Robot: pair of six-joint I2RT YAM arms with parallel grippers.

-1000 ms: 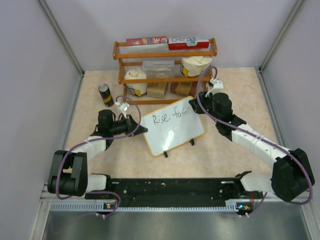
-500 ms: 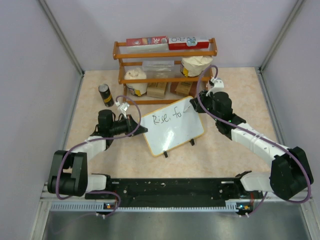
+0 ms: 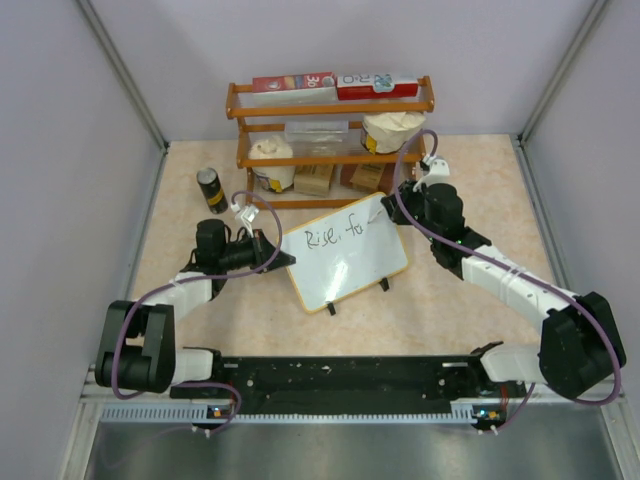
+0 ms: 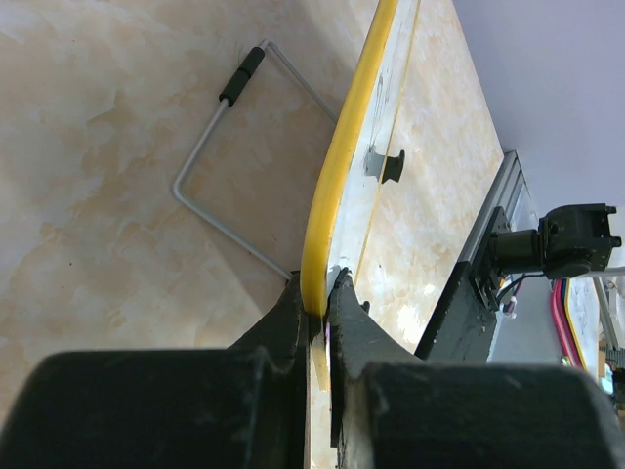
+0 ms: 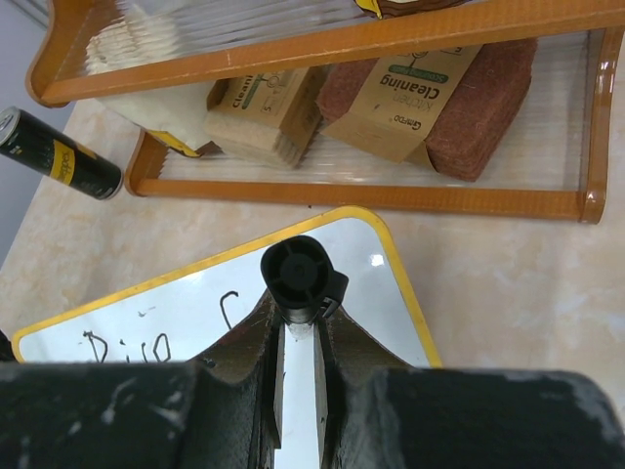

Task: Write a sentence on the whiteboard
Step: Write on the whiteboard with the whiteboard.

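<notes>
Whiteboard (image 3: 345,265) at mid-table, tilted, with its sentence (image 3: 335,239) being written and only partly done.

The left gripper (image 3: 284,259) is pinching the board's frame at its 9 o'clock edge, bracing it. The right gripper (image 3: 392,216) is closing tightly on a black marker (image 5: 296,272) and pressing the tip near the board's 1 o'clock corner. Over the last second the right arm has been drifting slightly toward 1 o'clock, and the second word's latest letter has been filling out, so the script is now reading roughly "Rise, fa". This suggests writing is progressing mid-word, with most of the sentence remaining. A wooden rack (image 3: 330,140) is standing at 12 o'clock beyond the board.
</notes>
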